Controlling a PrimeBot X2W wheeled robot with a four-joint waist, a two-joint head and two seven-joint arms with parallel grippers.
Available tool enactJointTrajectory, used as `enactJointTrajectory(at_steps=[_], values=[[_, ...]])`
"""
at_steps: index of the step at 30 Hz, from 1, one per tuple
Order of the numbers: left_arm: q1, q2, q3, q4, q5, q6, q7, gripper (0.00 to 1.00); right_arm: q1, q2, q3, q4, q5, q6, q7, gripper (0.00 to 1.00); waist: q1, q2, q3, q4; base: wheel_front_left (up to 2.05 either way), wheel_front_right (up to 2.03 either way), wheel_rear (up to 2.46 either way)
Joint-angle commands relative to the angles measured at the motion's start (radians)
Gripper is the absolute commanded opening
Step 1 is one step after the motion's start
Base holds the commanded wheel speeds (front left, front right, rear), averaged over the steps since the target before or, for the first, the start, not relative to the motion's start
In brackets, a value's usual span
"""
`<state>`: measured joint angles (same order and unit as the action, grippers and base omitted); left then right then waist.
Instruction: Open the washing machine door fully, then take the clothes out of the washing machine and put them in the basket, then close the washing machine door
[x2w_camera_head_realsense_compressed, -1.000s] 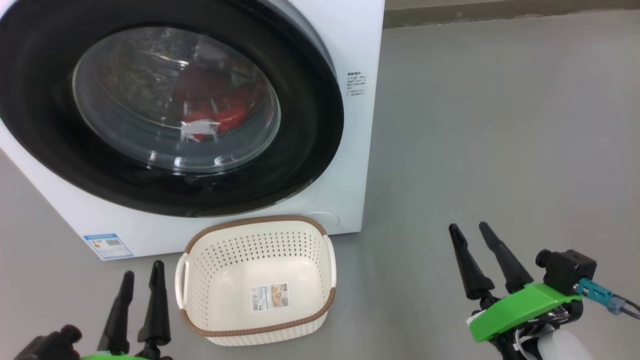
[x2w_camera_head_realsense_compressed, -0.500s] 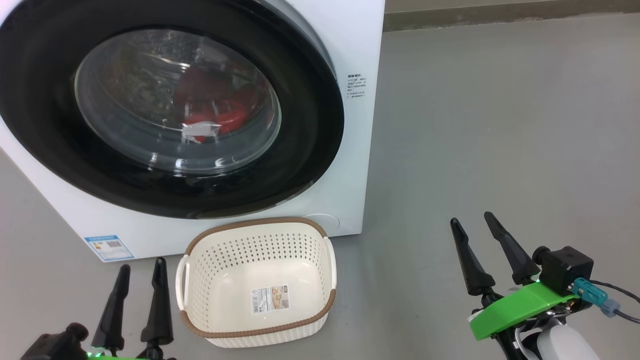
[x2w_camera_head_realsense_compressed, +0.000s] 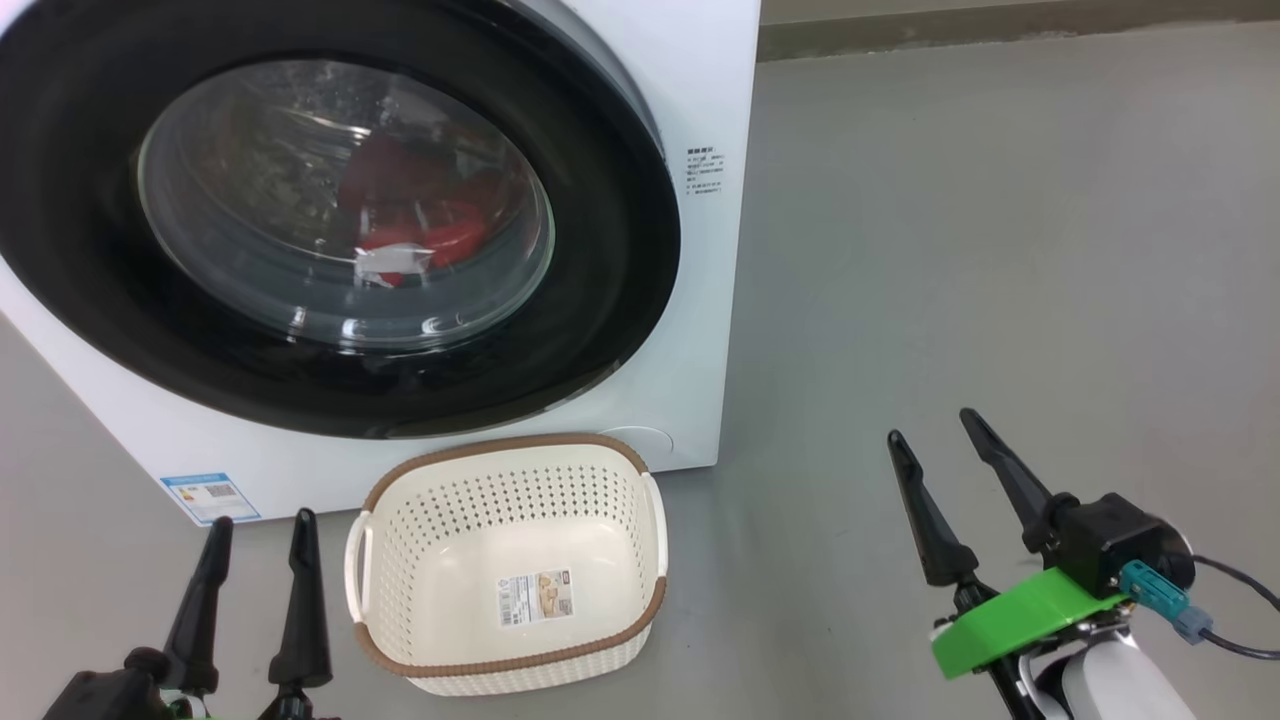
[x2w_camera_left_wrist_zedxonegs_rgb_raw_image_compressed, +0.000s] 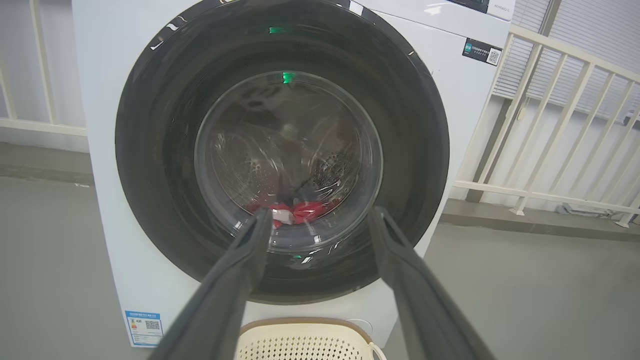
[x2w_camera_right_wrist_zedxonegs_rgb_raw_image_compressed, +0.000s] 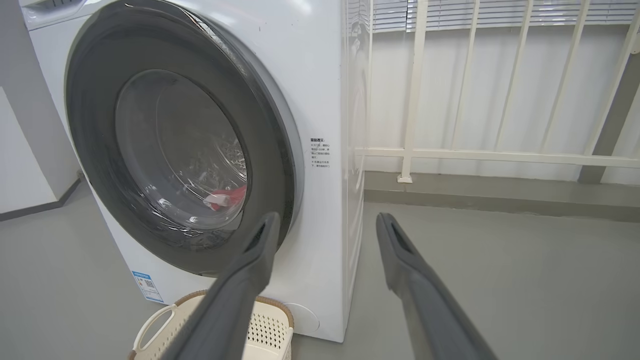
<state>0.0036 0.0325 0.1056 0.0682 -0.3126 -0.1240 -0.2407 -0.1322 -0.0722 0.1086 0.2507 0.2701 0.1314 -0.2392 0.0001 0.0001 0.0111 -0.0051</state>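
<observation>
Washing machine door (x2w_camera_head_realsense_compressed: 610, 260): large and round, with a wide glossy black rim around a bulging clear glass window. It is shut against the machine front, ahead of both grippers.
Left gripper (x2w_camera_head_realsense_compressed: 260, 517): its two long dark fingers (x2w_camera_left_wrist_zedxonegs_rgb_raw_image_compressed: 235, 280) stand spread apart, holding and touching nothing. In its wrist view they aim at the lower half of the door.
Right gripper (x2w_camera_head_realsense_compressed: 930, 425): its fingers (x2w_camera_right_wrist_zedxonegs_rgb_raw_image_compressed: 240, 285) are parted and grasp nothing, hanging above bare floor. A green plastic mount (x2w_camera_head_realsense_compressed: 1010, 615) sits at its wrist.
Basket (x2w_camera_head_realsense_compressed: 505, 441): small, cream-white perforated plastic with a brown woven-look rim and side handles. It stands on the floor just beside the left gripper on its inner side, well apart from the right gripper. A paper label (x2w_camera_head_realsense_compressed: 538, 596) lies on its bottom.
Washing machine (x2w_camera_head_realsense_compressed: 720, 300): big white front-loading box beyond the basket and close behind it. A blue sticker (x2w_camera_head_realsense_compressed: 210, 495) on its lower front is just ahead of the left fingertips.
Clothes (x2w_camera_head_realsense_compressed: 430, 225): soft bright red garments with a white patch, farther ahead than the door. They lie behind the glass, low in the perforated steel drum (x2w_camera_left_wrist_zedxonegs_rgb_raw_image_compressed: 330, 170).
Floor (x2w_camera_head_realsense_compressed: 1000, 250): smooth and grey, under and around both grippers.
Railing (x2w_camera_right_wrist_zedxonegs_rgb_raw_image_compressed: 500, 156): cream-white bars beyond the right gripper, past the machine's side.
</observation>
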Motion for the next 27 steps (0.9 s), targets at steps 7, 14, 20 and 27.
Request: enactJointTrajectory(at_steps=[7, 14, 20, 27], values=[[-0.011, 0.018, 0.041, -0.026, 0.046, -0.005, -0.021, 1.0, -0.061, 0.0, 0.02, -0.031, -0.054, -0.001, -0.023, 1.0, -0.0001, -0.0001, 0.01, -0.009, 0.0, 0.0, 0.0], [-0.013, 0.018, 0.041, -0.013, 0.041, -0.005, -0.021, 1.0, -0.063, 0.003, 0.015, -0.024, -0.05, -0.001, -0.023, 1.0, -0.0001, -0.0001, 0.012, -0.013, 0.0, 0.0, 0.0], [-0.016, 0.018, 0.045, -0.007, 0.044, -0.005, -0.021, 1.0, -0.063, 0.003, 0.006, -0.022, -0.05, -0.001, -0.023, 1.0, -0.0001, -0.0001, 0.015, -0.007, 0.0, 0.0, 0.0], [-0.018, 0.018, 0.048, -0.007, 0.054, -0.006, -0.021, 1.0, -0.077, 0.006, 0.003, -0.024, -0.047, -0.001, -0.023, 0.33, -0.0001, -0.0001, 0.037, 0.0, 0.0, 0.0, 0.0]])
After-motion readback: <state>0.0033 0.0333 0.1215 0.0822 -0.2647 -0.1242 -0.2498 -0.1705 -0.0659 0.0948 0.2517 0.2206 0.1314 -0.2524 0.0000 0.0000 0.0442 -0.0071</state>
